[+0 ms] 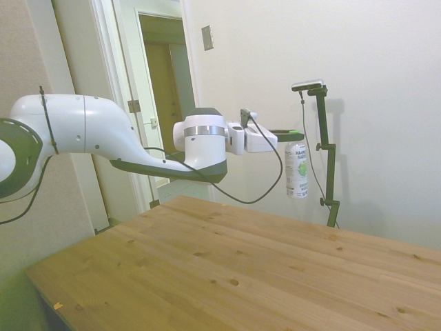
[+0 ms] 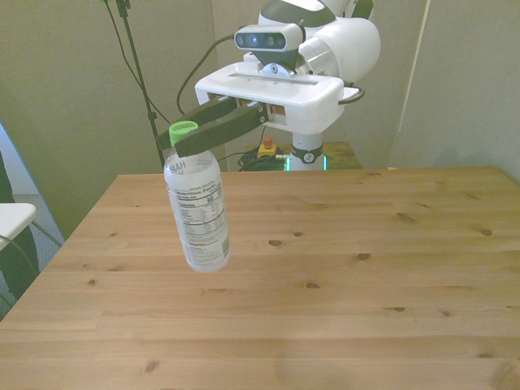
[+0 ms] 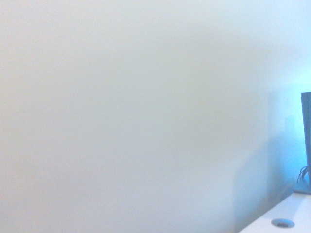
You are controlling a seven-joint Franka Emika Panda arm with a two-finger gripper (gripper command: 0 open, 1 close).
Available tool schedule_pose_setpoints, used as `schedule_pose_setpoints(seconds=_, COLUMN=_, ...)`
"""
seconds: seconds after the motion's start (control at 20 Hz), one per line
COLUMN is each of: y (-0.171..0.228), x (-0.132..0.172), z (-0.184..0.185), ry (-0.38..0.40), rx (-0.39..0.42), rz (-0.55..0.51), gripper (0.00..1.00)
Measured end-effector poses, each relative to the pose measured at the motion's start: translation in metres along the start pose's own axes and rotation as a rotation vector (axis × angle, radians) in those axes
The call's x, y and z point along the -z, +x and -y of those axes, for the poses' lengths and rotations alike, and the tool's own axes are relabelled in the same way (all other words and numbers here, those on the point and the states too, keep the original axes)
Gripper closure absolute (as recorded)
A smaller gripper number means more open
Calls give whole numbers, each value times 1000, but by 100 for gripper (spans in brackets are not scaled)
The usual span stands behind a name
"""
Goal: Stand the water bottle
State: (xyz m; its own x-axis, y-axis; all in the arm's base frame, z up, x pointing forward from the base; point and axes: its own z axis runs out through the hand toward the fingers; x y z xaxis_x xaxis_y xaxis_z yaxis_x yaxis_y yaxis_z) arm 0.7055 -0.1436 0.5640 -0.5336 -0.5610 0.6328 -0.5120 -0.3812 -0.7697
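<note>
Can't see the water bottle (image 2: 197,213) neck, tucked behind the gripper (image 2: 180,140) fingers. Label print too tiny to read. Wrist view mostly blank wall.

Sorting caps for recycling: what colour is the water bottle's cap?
Green; the water bottle cap shows best in the front view.

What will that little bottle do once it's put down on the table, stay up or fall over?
The water bottle hangs by its neck from the gripper, nearly upright, clear of the table. It looks tall and narrow, so it may tip easily. Its round body would probably roll if it fell. Thin clear plastic suggests it is light.
</note>
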Motion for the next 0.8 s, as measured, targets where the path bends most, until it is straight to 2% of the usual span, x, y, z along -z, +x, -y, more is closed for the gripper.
schedule_pose_setpoints(seconds=0.25, y=-43, x=-40, z=-21, ry=-5, rx=1, rz=-10, gripper=100)
schedule_pose_setpoints(seconds=0.4, y=-65, x=-53, z=-35, ry=16, rx=-3, rz=6, gripper=100)
schedule_pose_setpoints(seconds=0.6, y=-92, x=-48, z=-57, ry=40, rx=14, rz=28, gripper=100)
schedule_pose_setpoints(seconds=0.8, y=-95, x=-27, z=-84, ry=60, rx=12, rz=35, gripper=100)
